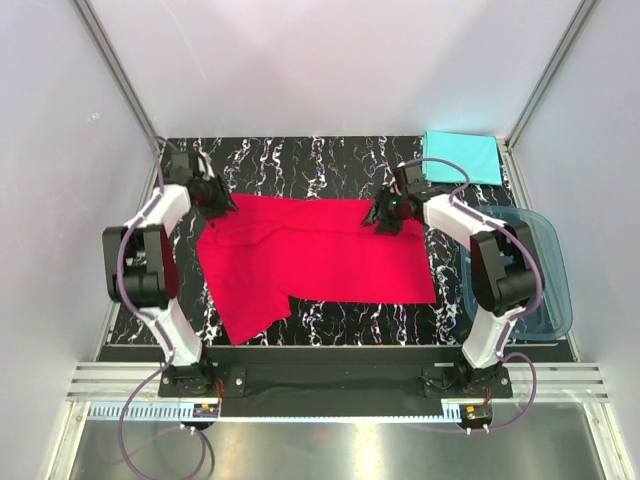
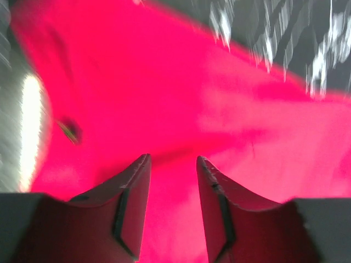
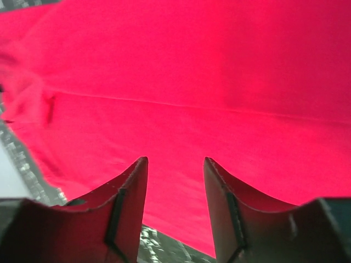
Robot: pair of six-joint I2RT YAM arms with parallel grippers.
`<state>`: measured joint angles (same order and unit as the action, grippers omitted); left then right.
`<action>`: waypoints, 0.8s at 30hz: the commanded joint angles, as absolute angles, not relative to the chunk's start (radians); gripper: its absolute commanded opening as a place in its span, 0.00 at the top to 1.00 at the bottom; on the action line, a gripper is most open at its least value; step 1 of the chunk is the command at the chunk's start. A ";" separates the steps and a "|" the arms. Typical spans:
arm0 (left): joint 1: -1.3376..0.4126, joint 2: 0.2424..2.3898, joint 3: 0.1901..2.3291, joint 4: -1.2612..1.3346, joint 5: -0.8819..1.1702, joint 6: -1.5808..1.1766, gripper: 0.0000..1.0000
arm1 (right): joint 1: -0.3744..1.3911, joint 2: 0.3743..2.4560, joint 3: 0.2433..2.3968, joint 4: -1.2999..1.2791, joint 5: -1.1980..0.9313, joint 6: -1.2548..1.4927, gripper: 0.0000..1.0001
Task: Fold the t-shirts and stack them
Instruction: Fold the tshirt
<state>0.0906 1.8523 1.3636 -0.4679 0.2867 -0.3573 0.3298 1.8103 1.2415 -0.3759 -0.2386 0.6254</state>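
Note:
The red t-shirt (image 1: 310, 262) lies spread out on the black marbled table (image 1: 300, 165), with one sleeve or corner trailing toward the near left. The turquoise t-shirt (image 1: 462, 156) sits folded flat at the far right corner. My left gripper (image 1: 218, 205) hovers over the red shirt's far left corner. In the left wrist view the left gripper (image 2: 173, 160) is open, with only red cloth (image 2: 164, 82) seen below the gap. My right gripper (image 1: 380, 215) is at the shirt's far edge, right of centre. In the right wrist view the right gripper (image 3: 175, 160) is open above the cloth's edge (image 3: 181, 98).
A translucent blue plastic tub (image 1: 545, 285) stands at the table's right side, beside the right arm. White walls close in the table on the left, back and right. Bare marbled table (image 3: 159, 246) shows under the right jaws.

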 commanded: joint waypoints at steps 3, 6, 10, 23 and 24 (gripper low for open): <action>-0.076 1.691 1.201 -0.460 0.183 -0.288 0.55 | 0.408 1.893 1.356 -0.268 -0.362 0.710 0.46; -0.147 1.701 1.169 -0.468 0.083 -0.261 0.55 | 0.434 1.917 1.374 -0.244 -0.379 0.747 0.46; -0.205 1.735 1.172 -0.460 0.005 -0.230 0.55 | 0.475 1.943 1.391 -0.230 -0.382 0.767 0.45; -0.242 1.870 1.301 -0.523 -0.034 -0.198 0.71 | 0.597 2.068 1.519 -0.167 -0.405 0.882 0.40; -0.242 1.871 1.304 -0.531 -0.037 -0.195 0.77 | 0.601 2.077 1.531 -0.164 -0.411 0.896 0.41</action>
